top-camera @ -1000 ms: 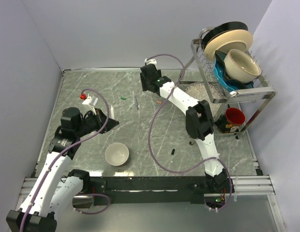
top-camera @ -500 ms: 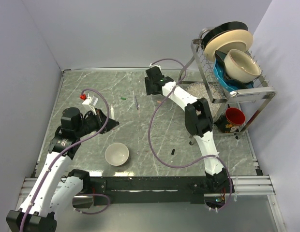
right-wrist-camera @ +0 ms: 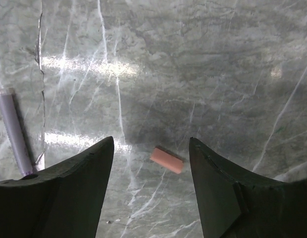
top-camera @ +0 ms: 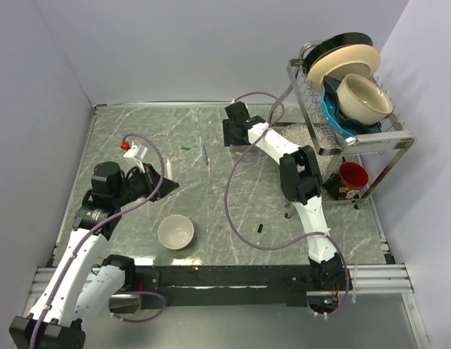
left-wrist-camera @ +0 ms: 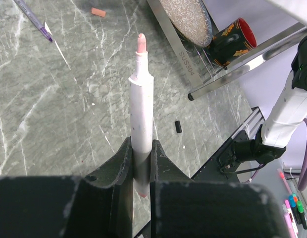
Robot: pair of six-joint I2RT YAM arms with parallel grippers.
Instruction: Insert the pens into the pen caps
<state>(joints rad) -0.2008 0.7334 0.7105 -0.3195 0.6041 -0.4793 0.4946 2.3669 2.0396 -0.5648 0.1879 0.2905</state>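
The step in hand looks like picking up the orange-red cap (right-wrist-camera: 166,160) so it can meet the pen (left-wrist-camera: 141,99). To do it well, the right hand (right-wrist-camera: 151,141) should come straight down, nudge toward the lower right of its wrist view to centre the cap, and close across the cap's sides, leaving its mouth free. Its fingers stand apart above the tabletop (right-wrist-camera: 218,74), holding nothing. The cap lies flat and askew between them, nearer the right-hand finger and touching neither. The left hand (left-wrist-camera: 142,146) is clamped on the pen's barrel, pink-red tip pointing to the top of the frame. A second pen (right-wrist-camera: 10,126) lies at the left edge.
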